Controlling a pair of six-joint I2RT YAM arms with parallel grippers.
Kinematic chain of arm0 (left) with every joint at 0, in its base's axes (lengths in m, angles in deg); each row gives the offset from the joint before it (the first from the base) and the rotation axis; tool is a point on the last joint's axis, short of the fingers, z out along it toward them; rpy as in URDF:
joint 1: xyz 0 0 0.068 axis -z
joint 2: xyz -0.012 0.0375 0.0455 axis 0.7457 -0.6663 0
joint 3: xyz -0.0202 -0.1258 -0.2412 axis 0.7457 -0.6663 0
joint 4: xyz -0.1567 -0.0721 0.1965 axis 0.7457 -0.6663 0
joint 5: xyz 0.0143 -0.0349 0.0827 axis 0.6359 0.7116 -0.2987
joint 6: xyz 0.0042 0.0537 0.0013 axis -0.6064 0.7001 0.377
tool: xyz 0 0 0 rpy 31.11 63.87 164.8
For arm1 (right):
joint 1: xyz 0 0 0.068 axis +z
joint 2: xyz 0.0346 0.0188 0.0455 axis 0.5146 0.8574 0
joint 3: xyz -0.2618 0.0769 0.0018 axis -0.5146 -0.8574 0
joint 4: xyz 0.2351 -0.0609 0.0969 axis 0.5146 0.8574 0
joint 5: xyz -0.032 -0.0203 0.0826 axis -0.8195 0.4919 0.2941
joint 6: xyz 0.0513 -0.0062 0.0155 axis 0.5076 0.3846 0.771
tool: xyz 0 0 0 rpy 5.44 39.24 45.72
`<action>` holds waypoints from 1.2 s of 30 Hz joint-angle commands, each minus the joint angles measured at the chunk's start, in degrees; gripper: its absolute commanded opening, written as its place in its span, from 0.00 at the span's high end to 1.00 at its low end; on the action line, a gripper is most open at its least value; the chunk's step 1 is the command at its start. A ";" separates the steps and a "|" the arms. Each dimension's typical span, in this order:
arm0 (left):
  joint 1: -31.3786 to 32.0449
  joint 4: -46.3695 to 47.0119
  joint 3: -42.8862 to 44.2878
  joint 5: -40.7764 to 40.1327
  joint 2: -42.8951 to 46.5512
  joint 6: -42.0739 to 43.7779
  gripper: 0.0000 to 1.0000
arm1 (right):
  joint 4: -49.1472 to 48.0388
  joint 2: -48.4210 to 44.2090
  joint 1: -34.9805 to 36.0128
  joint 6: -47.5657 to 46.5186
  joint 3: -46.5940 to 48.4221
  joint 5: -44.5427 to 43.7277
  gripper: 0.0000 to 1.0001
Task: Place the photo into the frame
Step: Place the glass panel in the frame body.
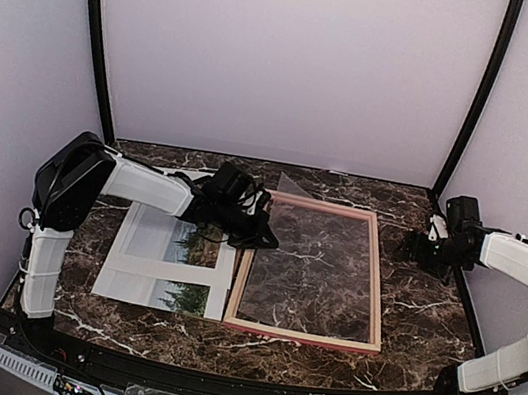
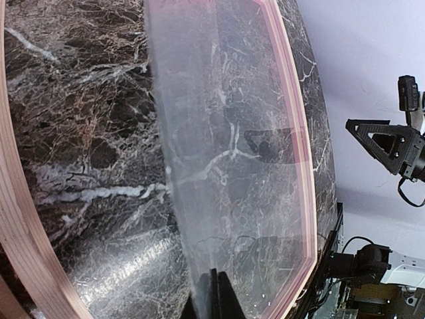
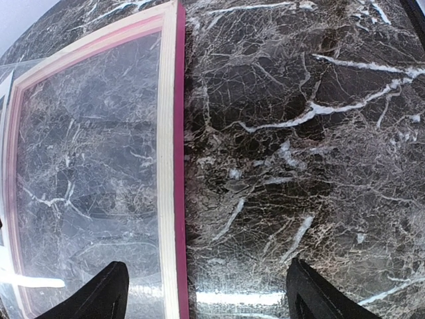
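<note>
Sheet (image 2: 226, 166), clear plastic, pinched in clamped left gripper (image 2: 212, 297), slanting ahead over frame (image 1: 299, 336), probably to seat it; right gripper (image 3: 207, 292) spread wide, empty.

Closed jaws pinch the clear sheet (image 2: 219, 166) above the frame (image 2: 14, 212).

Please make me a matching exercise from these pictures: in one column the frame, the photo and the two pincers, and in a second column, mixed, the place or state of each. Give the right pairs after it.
Things
1. frame
2. photo
3. left pincer
4. right pincer

Places or states
A. open, at the right side of the frame
B. under the white mat, left of the frame
C. shut on the clear sheet
D. flat on the table, between the two arms

Pairs: 1-D, 2-B, 3-C, 4-A
</note>
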 commanded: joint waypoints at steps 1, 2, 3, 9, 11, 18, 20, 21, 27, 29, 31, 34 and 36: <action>0.34 -1.05 -0.02 -0.24 3.66 1.24 1.00 | -1.59 0.47 0.42 -0.25 -0.31 0.26 0.17; 0.34 -1.08 0.17 -0.19 3.58 1.32 1.00 | -1.60 0.49 0.43 -0.25 -0.31 0.23 0.17; 0.34 -1.28 0.30 -0.18 3.37 1.43 1.00 | -1.59 0.52 0.49 -0.20 -0.38 0.26 0.17; 0.33 -1.71 1.20 -0.07 2.98 1.64 1.00 | -1.56 0.38 0.60 -0.22 -0.48 0.07 0.17; 0.36 -1.79 1.29 -0.10 2.98 1.74 1.00 | -1.59 0.48 0.59 -0.23 -0.49 0.09 0.17; 0.32 -2.01 1.48 -0.25 2.81 2.15 1.00 | -1.63 0.56 0.69 -0.16 -0.40 0.11 0.17; 0.34 -2.10 1.63 -0.26 2.80 2.23 1.00 | -1.69 0.54 0.74 -0.15 -0.45 0.15 0.17; 0.34 -2.18 1.66 -0.26 2.76 2.21 1.00 | -1.62 0.61 0.76 -0.11 -0.48 0.09 0.17; 0.33 -2.20 1.67 -0.24 2.65 2.23 1.00 | -1.68 0.45 0.78 -0.16 -0.66 0.03 0.17; 0.34 -2.18 1.62 -0.24 2.56 2.21 1.00 | -1.72 0.51 0.86 -0.15 -0.75 0.03 0.17; 0.34 -2.10 1.54 -0.26 2.49 2.17 1.00 | -1.72 0.57 0.87 -0.17 -0.75 0.03 0.17; 0.34 -1.98 1.42 -0.17 2.45 2.14 1.00 | -1.73 0.45 0.87 -0.15 -0.75 0.06 0.17; 0.34 -1.87 1.34 -0.05 2.38 1.92 1.00 | -1.85 0.47 0.91 -0.07 -0.75 0.08 0.17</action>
